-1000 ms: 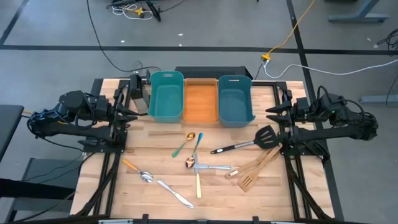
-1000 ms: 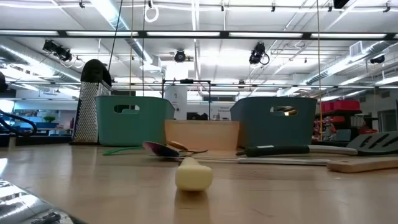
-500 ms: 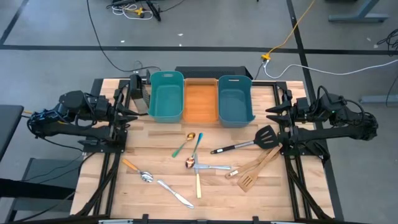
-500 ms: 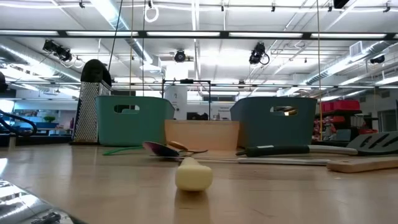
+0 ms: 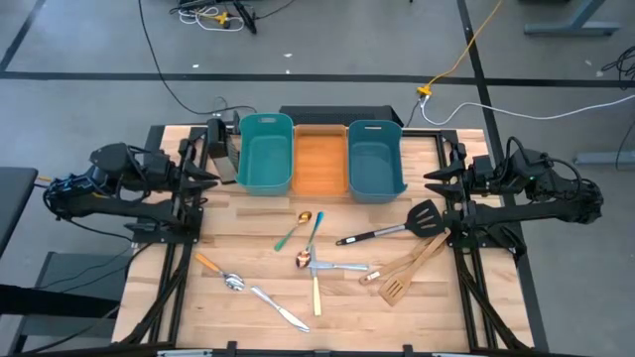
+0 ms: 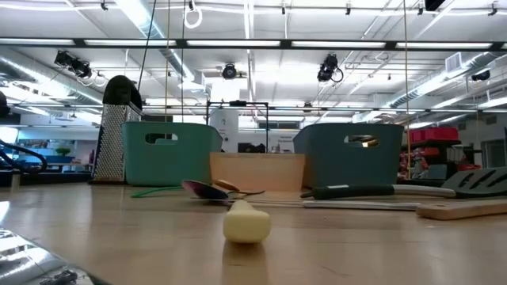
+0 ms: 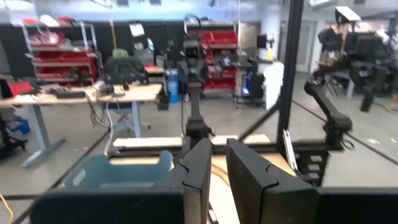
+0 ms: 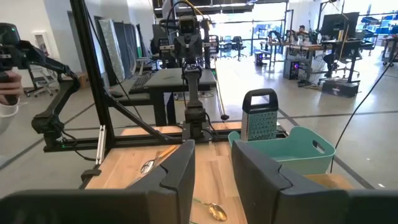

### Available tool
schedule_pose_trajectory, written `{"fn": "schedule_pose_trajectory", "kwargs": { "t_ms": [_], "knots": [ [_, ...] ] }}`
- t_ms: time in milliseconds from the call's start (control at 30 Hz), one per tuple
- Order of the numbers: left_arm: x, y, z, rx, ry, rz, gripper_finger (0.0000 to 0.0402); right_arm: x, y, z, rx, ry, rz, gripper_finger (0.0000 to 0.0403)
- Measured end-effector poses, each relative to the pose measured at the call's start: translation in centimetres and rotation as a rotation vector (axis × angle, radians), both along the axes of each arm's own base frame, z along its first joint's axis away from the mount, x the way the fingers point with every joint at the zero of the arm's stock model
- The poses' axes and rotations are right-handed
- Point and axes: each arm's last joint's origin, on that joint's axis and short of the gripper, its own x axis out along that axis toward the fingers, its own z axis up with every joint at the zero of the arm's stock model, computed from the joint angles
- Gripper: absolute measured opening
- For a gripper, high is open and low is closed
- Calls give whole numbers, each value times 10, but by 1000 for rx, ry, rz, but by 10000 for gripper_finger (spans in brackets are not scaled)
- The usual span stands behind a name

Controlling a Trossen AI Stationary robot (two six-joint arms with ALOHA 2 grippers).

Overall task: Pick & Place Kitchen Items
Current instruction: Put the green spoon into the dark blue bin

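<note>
The kitchen items lie flat on the wooden table (image 5: 248, 238). A black slotted spatula (image 5: 392, 228) and two wooden spatulas (image 5: 409, 266) are at the right. Spoons (image 5: 303, 226) and a cream-handled utensil (image 5: 317, 291) are in the middle. A silver knife (image 5: 278, 308) and a wooden-handled spoon (image 5: 220, 275) are near the front left. My left gripper (image 5: 210, 177) (image 7: 219, 149) hovers level at the table's left edge, open by a narrow gap. My right gripper (image 5: 432, 178) (image 8: 211, 152) hovers level at the right edge, open. Neither has anything between its fingers.
Two teal bins (image 5: 266, 154) (image 5: 375, 159) flank an orange bin (image 5: 320, 159) at the table's far edge. A metal box grater (image 6: 119, 131) stands left of the left teal bin. Black frame rails (image 5: 179, 268) run along both sides of the table.
</note>
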Motion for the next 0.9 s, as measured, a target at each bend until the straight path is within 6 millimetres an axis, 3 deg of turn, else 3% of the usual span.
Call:
{"fn": "schedule_pose_trajectory", "kwargs": {
  "t_ms": [167, 333, 567, 767, 900],
  "knots": [
    [3, 0, 1, -128, -7, -8, 58, 0, 0, 0, 0, 0, 0, 118],
    [27, 0, -1, -142, 47, -3, 58, 0, 0, 0, 0, 0, 0, 118],
    [89, -4, -36, -118, 374, 40, 58, 0, 0, 0, 0, 1, 0, 118],
    [121, -7, -49, -169, 519, 78, 58, 0, 0, 0, -59, 1, -3, 118],
    [135, -10, -50, -146, 727, 200, 58, 0, 0, 0, -109, 3, -2, 118]
  ]
}}
